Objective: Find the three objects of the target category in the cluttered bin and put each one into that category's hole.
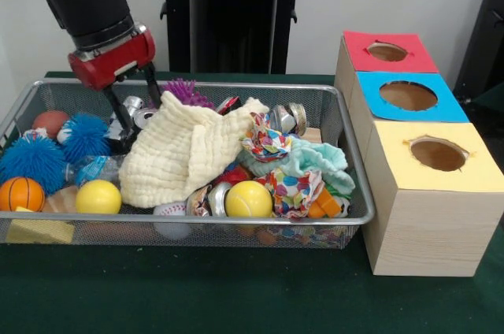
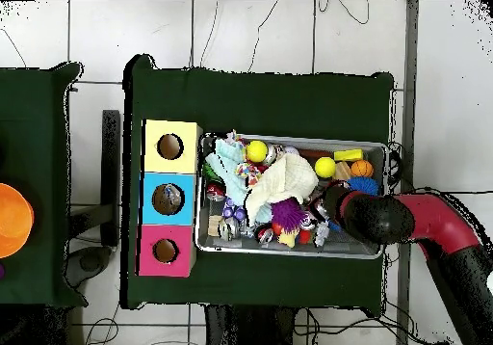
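The wire mesh bin [image 1: 346, 125] is full of mixed clutter. A cream cloth [image 1: 185, 149] lies over its middle, beside colourful patterned fabrics [image 1: 287, 180]. Two yellow balls [image 1: 98, 196] [image 1: 248, 198], an orange basketball [image 1: 21, 192], blue spiky balls [image 1: 35, 162] and a purple spiky ball [image 1: 187, 91] lie around it. My gripper [image 1: 140, 117] reaches down into the bin's far left part, open, with a crushed silver can [image 1: 144, 116] between its fingers. In the overhead view the arm [image 2: 385, 218] covers the gripper over the bin [image 2: 377, 148].
A wooden box stands right of the bin with a red-topped hole [image 1: 387, 52], a blue-topped hole [image 1: 408, 95] and a yellow-topped hole [image 1: 438, 154]. More crushed cans [image 1: 287, 117] lie at the bin's back. A yellow block [image 1: 39, 231] sits in the front left corner.
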You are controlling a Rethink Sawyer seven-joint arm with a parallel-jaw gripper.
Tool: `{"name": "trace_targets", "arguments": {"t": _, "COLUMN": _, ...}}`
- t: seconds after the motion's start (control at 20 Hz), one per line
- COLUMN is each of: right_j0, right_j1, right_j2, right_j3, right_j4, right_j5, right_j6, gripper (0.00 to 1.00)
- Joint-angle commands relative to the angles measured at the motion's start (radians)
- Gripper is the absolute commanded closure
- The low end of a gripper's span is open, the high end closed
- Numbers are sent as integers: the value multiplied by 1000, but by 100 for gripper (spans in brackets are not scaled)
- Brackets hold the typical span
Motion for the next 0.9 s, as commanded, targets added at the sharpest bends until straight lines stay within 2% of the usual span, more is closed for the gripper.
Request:
{"name": "trace_targets", "arguments": {"t": 0.05, "right_j0": 2, "right_j1": -16, "right_j2": 77, "right_j3": 68, "right_j4": -199, "right_j5": -146, "right_j6": -410, "gripper": 0}}
{"name": "trace_targets", "arguments": {"t": 0.2, "right_j0": -4, "right_j1": 8, "right_j2": 85, "right_j3": 47, "right_j4": -226, "right_j5": -152, "right_j6": -460, "gripper": 0}}
{"name": "trace_targets", "arguments": {"t": 0.35, "right_j0": -24, "right_j1": 48, "right_j2": 101, "right_j3": 0, "right_j4": -235, "right_j5": -152, "right_j6": -554, "gripper": 0}}
{"name": "trace_targets", "arguments": {"t": 0.65, "right_j0": -85, "right_j1": 147, "right_j2": 133, "right_j3": -113, "right_j4": -167, "right_j5": -82, "right_j6": -798, "gripper": 0}}
{"name": "trace_targets", "arguments": {"t": 0.9, "right_j0": -113, "right_j1": 201, "right_j2": 143, "right_j3": -176, "right_j4": -117, "right_j5": -36, "right_j6": -939, "gripper": 0}}
